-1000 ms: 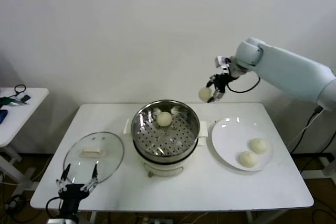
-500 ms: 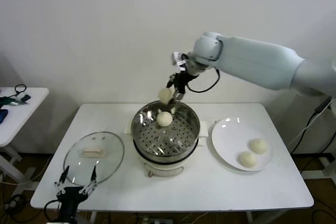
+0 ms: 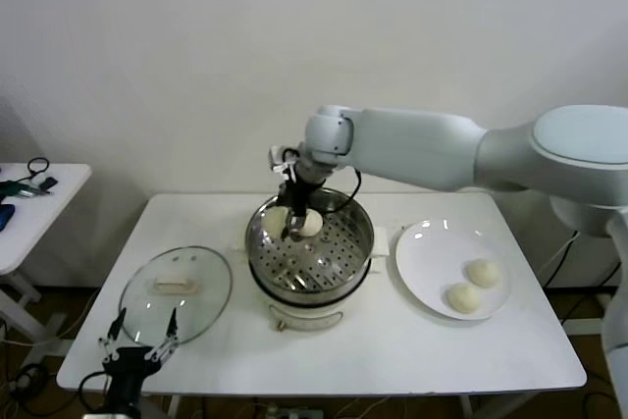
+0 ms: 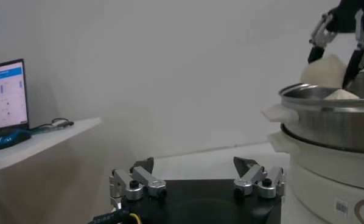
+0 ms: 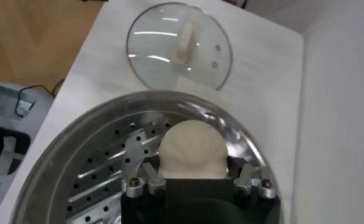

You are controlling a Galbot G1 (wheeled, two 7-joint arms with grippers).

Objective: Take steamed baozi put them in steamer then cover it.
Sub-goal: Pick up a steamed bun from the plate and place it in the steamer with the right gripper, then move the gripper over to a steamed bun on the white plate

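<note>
Head view: the right gripper (image 3: 290,219) reaches down into the steamer (image 3: 310,242) at its far left side, fingers clamped on one steamed baozi (image 3: 280,218); a second bun (image 3: 310,225) lies on the perforated tray just beside it; two more buns (image 3: 482,273) (image 3: 463,296) rest on the white plate (image 3: 422,262) to the right of the pot. The cover (image 3: 175,291) lies flat on the table (image 3: 392,340) to the left of the steamer, close beside it; the left gripper (image 3: 134,339) hangs at the table's near left edge, just in front of the lid, fingers spread apart and holding nothing. In the right wrist view the held bun (image 5: 191,149) sits between the fingers above the tray holes.
</note>
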